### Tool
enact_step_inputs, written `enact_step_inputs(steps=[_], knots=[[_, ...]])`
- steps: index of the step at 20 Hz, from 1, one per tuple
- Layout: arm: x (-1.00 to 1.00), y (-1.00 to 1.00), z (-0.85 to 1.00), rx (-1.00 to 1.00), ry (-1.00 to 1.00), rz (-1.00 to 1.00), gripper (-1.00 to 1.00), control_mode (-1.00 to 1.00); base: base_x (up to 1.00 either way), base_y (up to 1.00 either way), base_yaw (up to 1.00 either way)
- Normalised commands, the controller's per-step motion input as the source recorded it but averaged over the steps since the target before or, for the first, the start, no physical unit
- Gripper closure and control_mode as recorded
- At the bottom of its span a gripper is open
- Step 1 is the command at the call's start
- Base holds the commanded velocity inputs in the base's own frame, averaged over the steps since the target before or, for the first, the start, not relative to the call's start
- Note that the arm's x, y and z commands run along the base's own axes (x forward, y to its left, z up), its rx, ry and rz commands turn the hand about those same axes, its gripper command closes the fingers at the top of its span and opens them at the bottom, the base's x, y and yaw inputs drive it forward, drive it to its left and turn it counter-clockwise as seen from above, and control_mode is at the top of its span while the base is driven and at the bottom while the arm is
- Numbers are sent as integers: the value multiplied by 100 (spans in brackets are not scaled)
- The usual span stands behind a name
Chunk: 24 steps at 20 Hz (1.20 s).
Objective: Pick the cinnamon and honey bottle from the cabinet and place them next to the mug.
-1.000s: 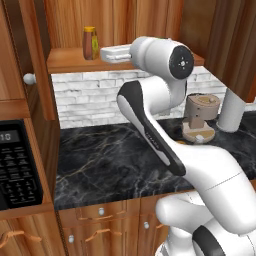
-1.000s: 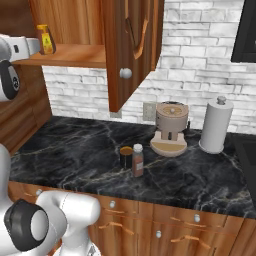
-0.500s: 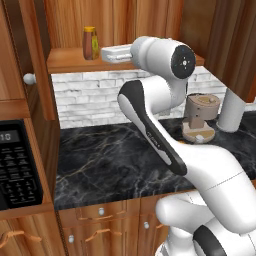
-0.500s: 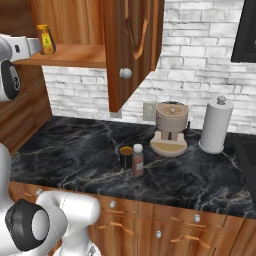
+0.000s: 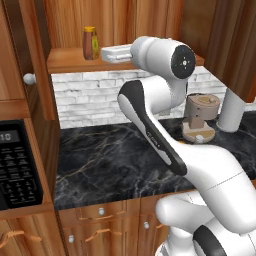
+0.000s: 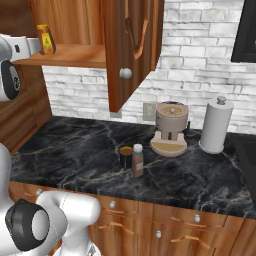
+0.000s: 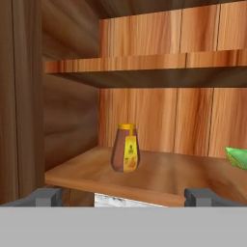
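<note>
The honey bottle [image 5: 90, 43], amber with a yellow cap, stands on the wooden shelf of the cabinet [image 5: 70, 61]. In the hand view the honey bottle [image 7: 125, 148] is straight ahead, set back from the shelf's front edge [image 7: 144, 189]. My gripper [image 5: 104, 54] is level with the shelf in front of the bottle, open and apart from it, with nothing between its fingertips [image 7: 46, 195]. From the right the gripper [image 6: 38, 46] shows beside the honey bottle [image 6: 46, 39]. The cinnamon [image 6: 137, 160] stands on the counter, touching or nearly touching the mug [image 6: 126, 157].
The cabinet's open door [image 6: 131, 50] hangs over the counter. A beige coffee machine [image 6: 171, 129] and a paper towel roll [image 6: 215, 125] stand by the brick wall. A microwave [image 5: 17, 165] is at the left. A green object [image 7: 237, 157] lies on the shelf's right.
</note>
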Motion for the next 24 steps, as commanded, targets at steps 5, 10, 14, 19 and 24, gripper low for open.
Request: enact_step_inputs(steps=[5,10,14,19,24], knots=[[0,0,0,0,0,0,-100,-100,0,0,0],[0,0,0,0,0,0,-100,-100,0,0,0],[0,0,0,0,0,0,-100,-100,0,0,0],[0,0,1,0,0,0,-100,-100,0,0,0],[4,10,12,0,0,0,-100,-100,0,0,0]])
